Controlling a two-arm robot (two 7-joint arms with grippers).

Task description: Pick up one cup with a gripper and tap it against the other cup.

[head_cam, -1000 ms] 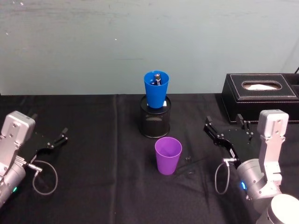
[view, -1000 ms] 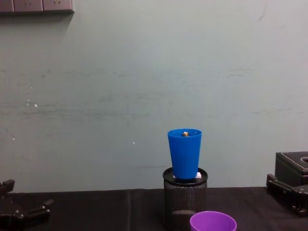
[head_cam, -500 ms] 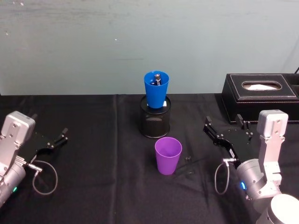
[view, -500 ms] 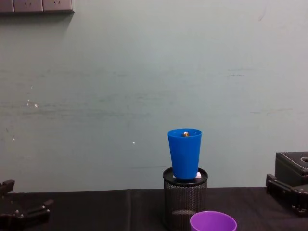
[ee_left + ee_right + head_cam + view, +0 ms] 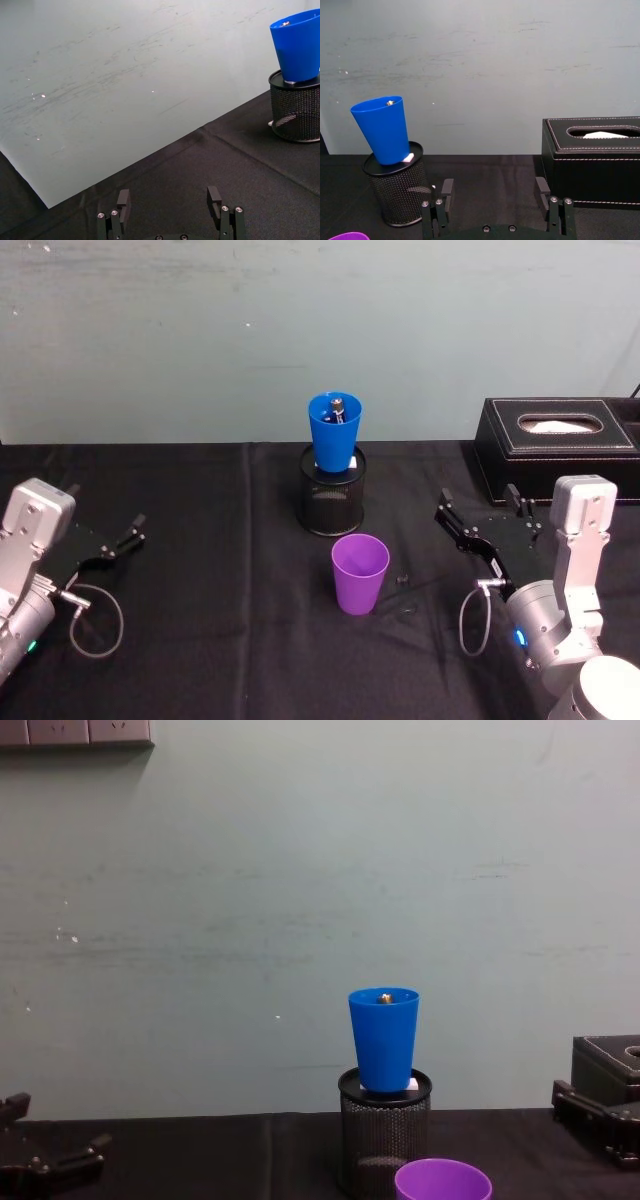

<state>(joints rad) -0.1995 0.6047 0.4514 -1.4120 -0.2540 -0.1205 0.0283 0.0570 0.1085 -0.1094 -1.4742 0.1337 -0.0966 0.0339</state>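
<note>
Right gripper (image 5: 478, 518) gaping, empty, right of frame; left gripper (image 5: 103, 537) likewise, far left. Risk: knocking blue cup (image 5: 335, 431) off mesh holder (image 5: 331, 502) by tapping purple cup (image 5: 360, 572) hard.

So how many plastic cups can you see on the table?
2. The bright blue plastic tapered cup sits on the top of the black wire-mesh pen holder. The purple plastic tapered cup stands on the black tablecloth in front of it.
</note>
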